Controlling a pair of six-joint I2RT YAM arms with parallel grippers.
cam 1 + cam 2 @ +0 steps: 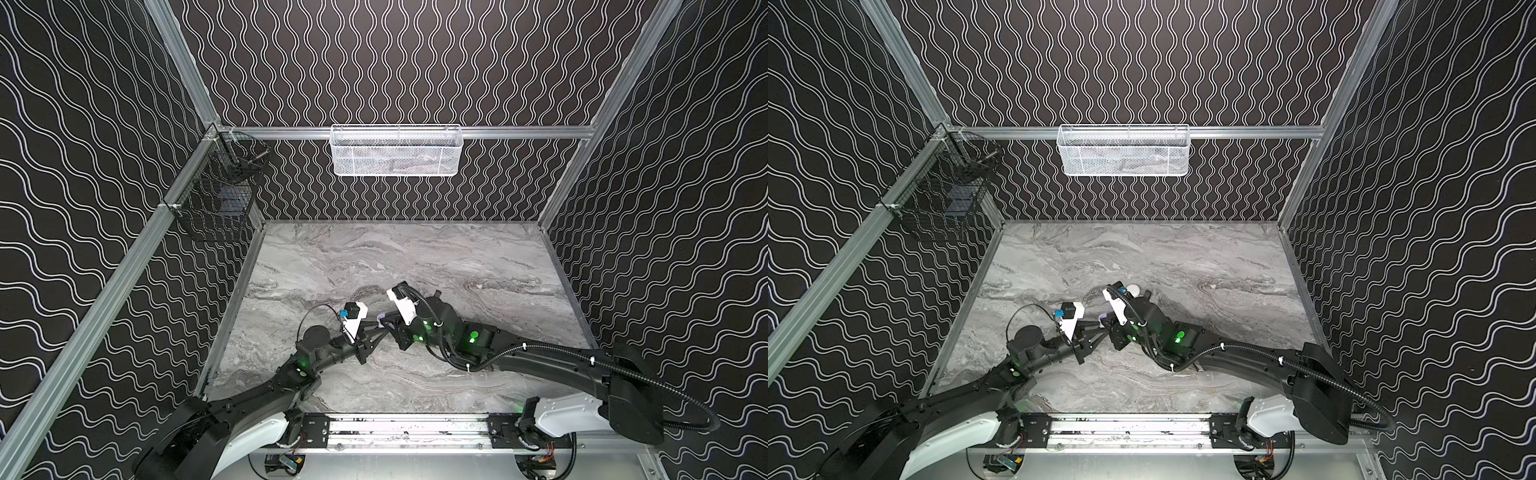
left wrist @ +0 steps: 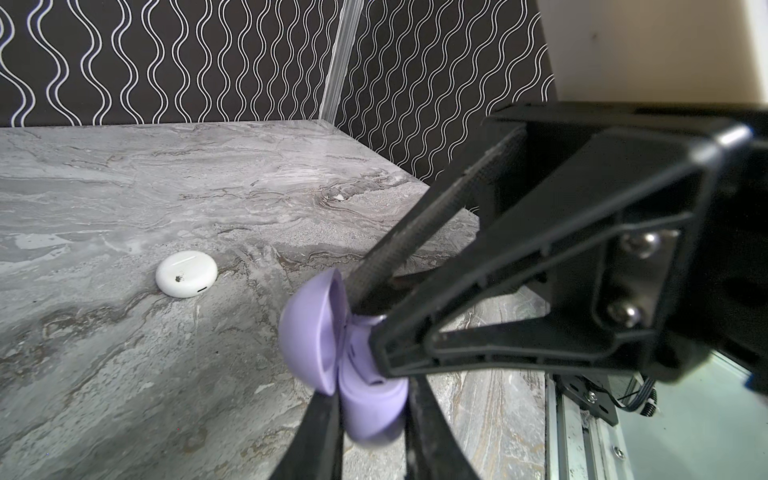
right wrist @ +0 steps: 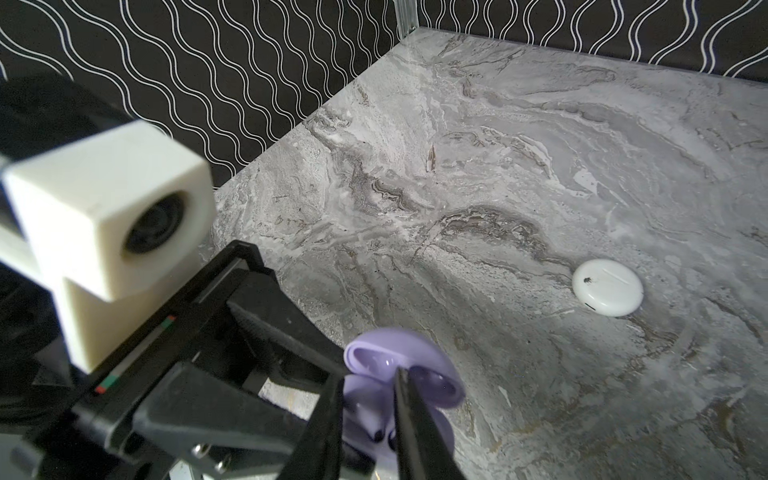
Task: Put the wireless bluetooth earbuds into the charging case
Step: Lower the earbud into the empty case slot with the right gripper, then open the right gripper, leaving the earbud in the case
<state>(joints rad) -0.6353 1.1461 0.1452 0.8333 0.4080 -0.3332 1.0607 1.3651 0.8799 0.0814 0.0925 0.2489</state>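
Top views: lavender case [image 1: 380, 318] sits between both pincer tips, middle of the bench [image 1: 374, 257]. Left wrist: left pincer [image 2: 365, 324] clamped on it, lid hinged open. Right wrist: right pincer [image 3: 368, 376] straddles the base, can't tell if it's squeezing; earbuds too small to spot.

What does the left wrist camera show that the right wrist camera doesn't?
Only the left wrist view: the domed outside of the lavender case lid, the left gripper clamped on that case, and a metal rail beside the table.
Only the right wrist view: the hollow inside of the case's lid, and the white camera block on the left arm.
Both: the open lavender case, the closed white round case lying on the marble table, and the right gripper straddling the lavender case.
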